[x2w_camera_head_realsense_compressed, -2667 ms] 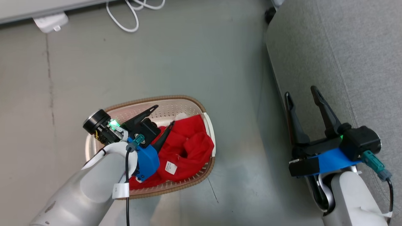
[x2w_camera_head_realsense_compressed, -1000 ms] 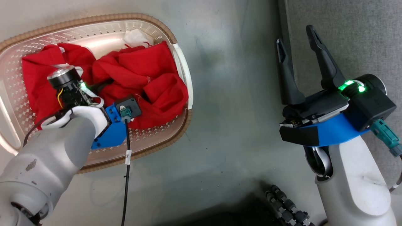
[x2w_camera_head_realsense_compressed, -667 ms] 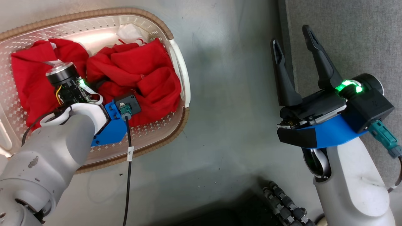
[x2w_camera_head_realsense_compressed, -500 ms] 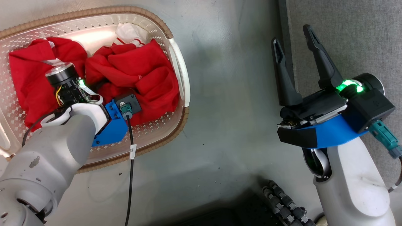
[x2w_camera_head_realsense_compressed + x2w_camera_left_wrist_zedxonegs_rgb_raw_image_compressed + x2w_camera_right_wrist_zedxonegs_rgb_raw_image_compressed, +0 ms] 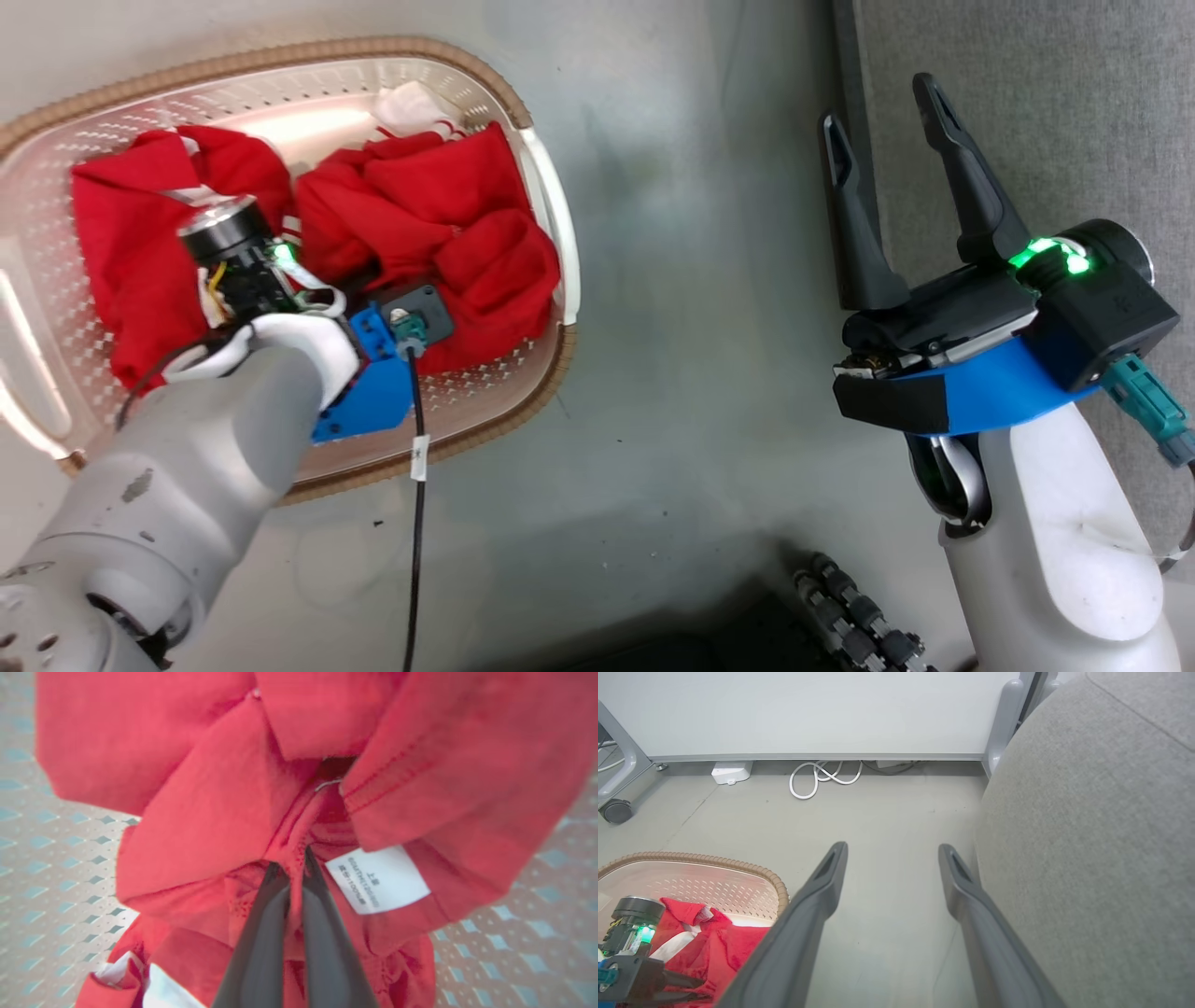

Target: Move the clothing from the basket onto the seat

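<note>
Currently the bright red soft fabric clothing (image 5: 439, 224), crumpled and showing white stripes, sits heaped inside the oval cream-white plastic basket (image 5: 280, 58) with perforated sides and a brown woven-look rim. The left gripper (image 5: 289, 863) reaches down into the heap. In the left wrist view its two dark fingers are pressed almost together, clamping a fold of the red cloth between them, and a small white printed label (image 5: 377, 880) lies just beside the fingertips. The basket stands on a smooth grey floor (image 5: 672, 280). Across a strip of that floor, to the right and apart from the basket, is the large rounded seat (image 5: 1046, 112) in light grey woven fabric. The right gripper (image 5: 878, 107) hovers at the seat's near edge, its two fingers spread wide and holding nothing. In the right wrist view, a looped white cable (image 5: 822, 777) lies on the floor at the foot of a pale wall panel (image 5: 808, 714).
</note>
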